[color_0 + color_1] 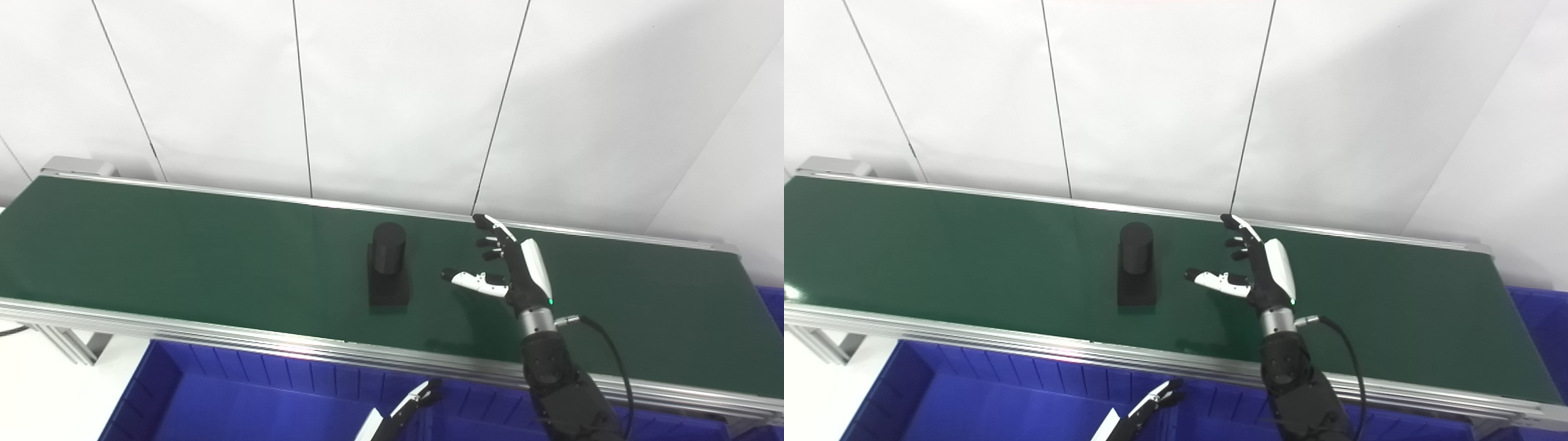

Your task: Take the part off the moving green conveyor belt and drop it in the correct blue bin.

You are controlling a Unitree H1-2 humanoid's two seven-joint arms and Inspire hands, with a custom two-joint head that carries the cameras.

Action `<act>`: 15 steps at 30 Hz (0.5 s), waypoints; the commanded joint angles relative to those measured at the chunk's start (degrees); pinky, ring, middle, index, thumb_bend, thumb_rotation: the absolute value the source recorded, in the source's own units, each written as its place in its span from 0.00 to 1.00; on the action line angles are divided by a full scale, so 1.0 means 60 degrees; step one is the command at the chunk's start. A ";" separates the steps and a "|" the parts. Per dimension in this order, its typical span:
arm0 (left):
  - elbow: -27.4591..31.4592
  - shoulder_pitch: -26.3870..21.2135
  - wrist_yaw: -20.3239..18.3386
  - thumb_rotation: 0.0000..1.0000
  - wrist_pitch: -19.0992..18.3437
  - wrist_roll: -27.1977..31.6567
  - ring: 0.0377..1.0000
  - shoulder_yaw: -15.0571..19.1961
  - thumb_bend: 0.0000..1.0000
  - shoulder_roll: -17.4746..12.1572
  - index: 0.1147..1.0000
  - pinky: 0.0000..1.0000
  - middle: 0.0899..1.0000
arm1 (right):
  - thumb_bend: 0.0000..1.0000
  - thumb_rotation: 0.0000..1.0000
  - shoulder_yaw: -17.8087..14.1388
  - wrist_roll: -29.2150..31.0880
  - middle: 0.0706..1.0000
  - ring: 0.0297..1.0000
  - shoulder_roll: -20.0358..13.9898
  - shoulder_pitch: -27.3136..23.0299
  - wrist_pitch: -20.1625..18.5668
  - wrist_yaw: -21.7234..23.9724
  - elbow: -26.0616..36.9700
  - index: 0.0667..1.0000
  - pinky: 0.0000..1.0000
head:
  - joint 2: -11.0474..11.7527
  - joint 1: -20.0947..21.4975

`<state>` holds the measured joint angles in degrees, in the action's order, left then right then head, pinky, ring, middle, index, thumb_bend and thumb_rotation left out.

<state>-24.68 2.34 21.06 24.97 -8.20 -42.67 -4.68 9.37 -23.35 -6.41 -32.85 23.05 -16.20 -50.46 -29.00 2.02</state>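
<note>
The black part (388, 264), a cylinder on a flat base, sits mid-belt on the green conveyor belt (184, 245). The right hand (511, 266) hovers just beside it, fingers spread and holding nothing. The left hand (416, 398) shows only fingertips over the blue bin (245, 404); its state cannot be told.

Left robot hand (411, 401) mostly cropped, perhaps open.

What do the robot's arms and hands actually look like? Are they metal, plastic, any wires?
The right hand has black fingers, a white shell on its back and thumb, a small green light near a silver wrist ring, and a black cable looping from a black forearm. Only the left hand's tip shows: white with black fingertips.
</note>
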 commanded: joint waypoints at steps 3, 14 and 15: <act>0.0200 -0.0134 -0.0026 0.91 0.0326 0.0004 0.88 0.0011 0.92 0.0183 0.92 0.96 0.87 | 0.91 0.48 0.0050 0.0086 0.88 0.83 -0.0118 -0.0458 -0.0055 0.0174 0.0249 0.86 0.73 | 0.0034 -0.0022; 0.0189 -0.0114 0.0073 0.91 0.0326 -0.0077 0.87 0.0007 0.94 0.0242 0.91 0.96 0.85 | 0.96 0.57 0.0193 -0.0076 0.87 0.90 -0.0201 -0.0584 -0.0209 0.0265 0.0182 0.87 0.98 | 0.0065 -0.0074; 0.0194 -0.0116 0.0067 0.92 0.0326 -0.0070 0.87 0.0001 0.94 0.0246 0.91 0.96 0.85 | 0.95 0.57 0.0210 -0.0087 0.87 0.90 -0.0207 -0.0583 -0.0209 0.0269 0.0186 0.87 0.99 | 0.0071 -0.0103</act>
<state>-24.85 2.33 21.12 24.97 -8.09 -42.60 -4.04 10.60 -23.60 -7.06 -33.31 21.60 -13.58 -50.40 -28.56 1.41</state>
